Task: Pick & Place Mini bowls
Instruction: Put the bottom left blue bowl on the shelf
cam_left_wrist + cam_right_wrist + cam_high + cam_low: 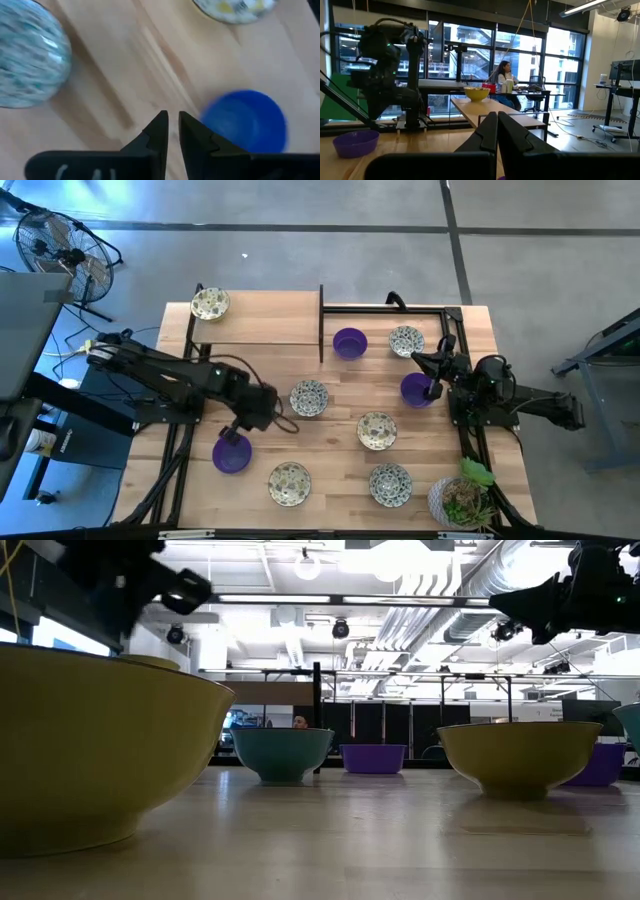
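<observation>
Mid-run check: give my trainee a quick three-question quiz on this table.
1. Count: how many solid purple bowls show in the high view?
2. True or false: the plant pot stands on the left arm's side.
3. The left tool hangs nearest to: A) a purple bowl, B) the plant pot, C) the fan.
Key: 1) three; 2) false, the plant pot is on the right arm's side; 3) A, the purple bowl just beneath it.
</observation>
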